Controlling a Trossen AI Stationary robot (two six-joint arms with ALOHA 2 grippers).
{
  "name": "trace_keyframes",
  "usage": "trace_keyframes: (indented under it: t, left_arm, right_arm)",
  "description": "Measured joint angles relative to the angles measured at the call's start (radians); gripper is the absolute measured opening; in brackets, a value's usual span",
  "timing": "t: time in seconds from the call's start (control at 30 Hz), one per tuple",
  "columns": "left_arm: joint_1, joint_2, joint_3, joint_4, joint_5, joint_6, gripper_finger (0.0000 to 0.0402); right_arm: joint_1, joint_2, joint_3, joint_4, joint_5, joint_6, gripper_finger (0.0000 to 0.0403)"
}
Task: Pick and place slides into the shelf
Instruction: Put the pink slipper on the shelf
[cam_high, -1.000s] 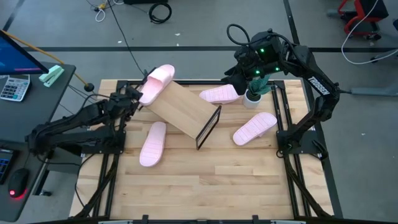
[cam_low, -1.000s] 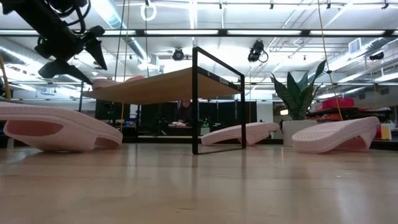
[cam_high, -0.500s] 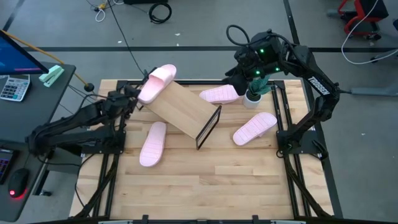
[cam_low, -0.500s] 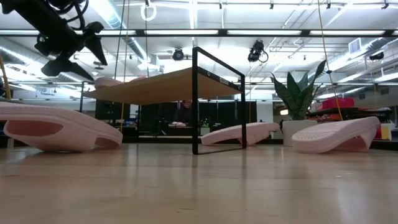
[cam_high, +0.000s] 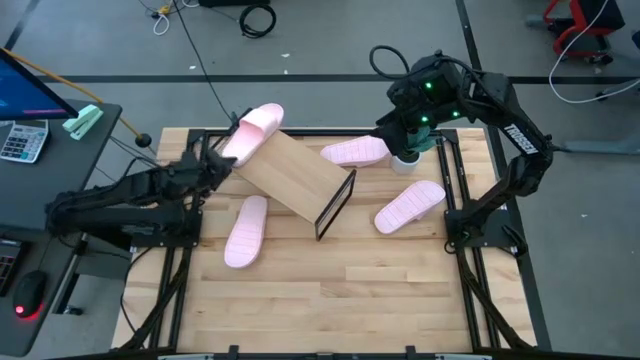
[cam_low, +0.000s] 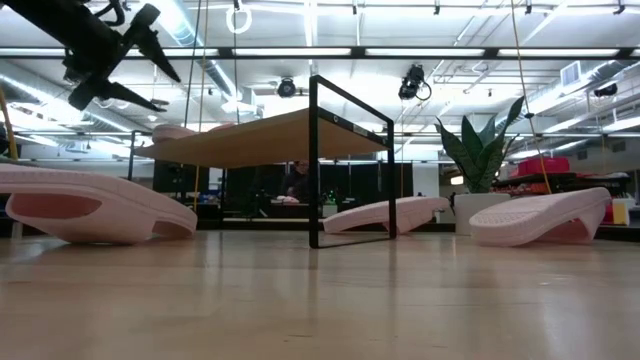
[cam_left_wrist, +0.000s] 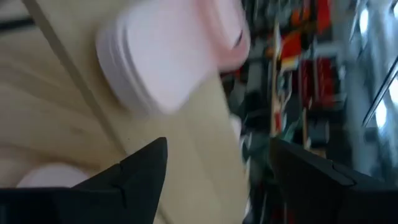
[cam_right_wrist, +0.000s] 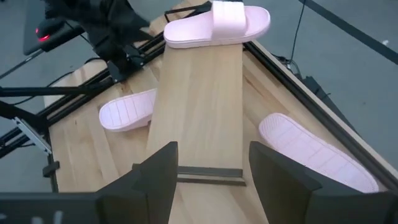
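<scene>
The shelf (cam_high: 297, 176) stands slantwise on the table, a black wire end frame (cam_high: 337, 203) at its near right end. One pink slide (cam_high: 253, 131) lies sole-down across the plank's far left end (cam_right_wrist: 217, 25), overhanging both edges. Three more slides lie on the tabletop: one left of the shelf (cam_high: 246, 230), one behind it (cam_high: 353, 152), one to its right (cam_high: 410, 205). My left gripper (cam_high: 218, 160) hovers open beside the shelf's far left end, just short of the slide there (cam_left_wrist: 168, 56). My right gripper (cam_right_wrist: 211, 168) hangs open, high above the table's far right corner.
A potted plant (cam_low: 478, 150) in a white pot (cam_high: 406, 157) stands at the far right, under my right arm. Black frame rails (cam_high: 462, 190) run along the table's sides. A desk with a calculator (cam_high: 22, 140) stands off to the left. The near half of the tabletop (cam_high: 330, 290) is bare wood.
My left gripper has swung a little toward the table's near edge, risen slightly and rolled, staying open. The slide on the shelf has kept its place. My right wrist has tipped a little over the plant pot.
</scene>
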Motion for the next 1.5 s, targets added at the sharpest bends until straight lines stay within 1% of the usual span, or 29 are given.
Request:
trace_keyframes:
  t: [0.13,0.27,0.4,0.53,0.67,0.8,0.9,1.07,1.2,1.33,1.43,1.5]
  left_arm:
    - [-0.103,0.04,0.0,0.007,0.005,0.016,0.0255]
    - [-0.186,0.07,0.0,0.013,0.017,0.097,0.0231]
    - [-0.24,0.074,0.0,0.014,0.05,0.211,0.0217]
    - [-0.272,0.073,0.0,0.014,0.131,0.332,0.0213]
    - [-0.312,0.075,0.012,0.011,0.246,0.494,0.0213]
    - [-0.358,0.075,0.045,0.012,0.325,0.645,0.0212]
    - [-0.392,0.075,0.082,0.004,0.363,0.738,0.0212]
    - [-0.464,0.08,0.148,-0.002,0.375,0.8,0.0203]
    - [-0.545,0.131,0.208,-0.02,0.375,0.804,0.0184]
    - [-0.644,0.248,0.287,-0.059,0.375,0.803,0.016]
    - [-0.715,0.372,0.365,-0.176,0.377,0.78,0.0142]
    - [-0.757,0.459,0.42,-0.285,0.378,0.757,0.0131]
  right_arm:
    - [0.0,-0.011,0.0,-0.004,0.0,0.032,0.0203]
    - [0.0,-0.012,0.0,-0.011,0.001,0.058,0.0203]
    - [0.0,-0.012,0.0,-0.022,0.016,0.083,0.0203]
    - [0.019,-0.012,0.0,-0.045,0.051,0.115,0.0203]
    - [0.069,-0.012,0.0,-0.044,0.089,0.164,0.0203]
    - [0.131,-0.012,0.0,-0.043,0.164,0.226,0.0203]
    - [0.176,-0.012,0.0,-0.043,0.217,0.275,0.0203]
    - [0.285,-0.012,0.0,-0.041,0.282,0.349,0.0203]
    - [0.406,-0.012,0.0,-0.039,0.362,0.397,0.0203]
    - [0.555,-0.012,0.0,-0.036,0.451,0.457,0.0203]
    - [0.686,-0.012,0.0,-0.029,0.531,0.509,0.0203]
    - [0.769,-0.009,0.0,-0.024,0.6,0.539,0.0203]
